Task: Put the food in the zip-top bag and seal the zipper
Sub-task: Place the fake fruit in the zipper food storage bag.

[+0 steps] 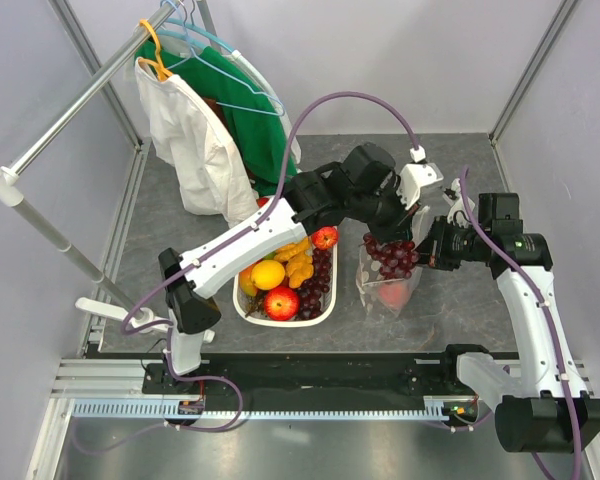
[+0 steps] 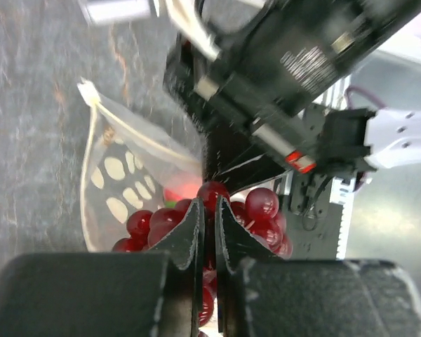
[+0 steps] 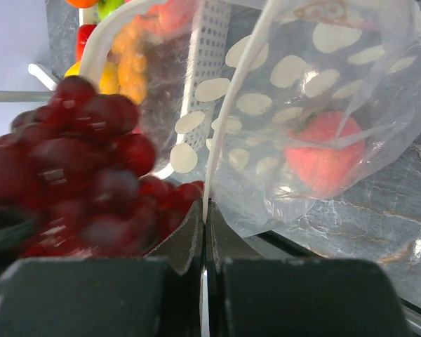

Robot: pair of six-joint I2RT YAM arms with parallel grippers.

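My left gripper (image 1: 385,238) is shut on a red grape bunch (image 1: 391,257) and holds it over the open mouth of the dotted zip-top bag (image 1: 388,293). In the left wrist view the grapes (image 2: 256,214) hang around my closed fingers (image 2: 189,232), above the bag (image 2: 119,189). My right gripper (image 1: 427,250) is shut on the bag's zipper edge (image 3: 228,119) and holds the mouth up. A red-peach fruit (image 3: 324,151) lies inside the bag. More fruit, an apple (image 1: 281,302), a lemon (image 1: 268,274) and dark grapes (image 1: 318,280), stays in the white basket (image 1: 242,306).
A clothes rail (image 1: 70,105) with a white and a green garment (image 1: 242,110) on hangers stands at the back left. The basket sits just left of the bag. The left arm reaches across above the basket.
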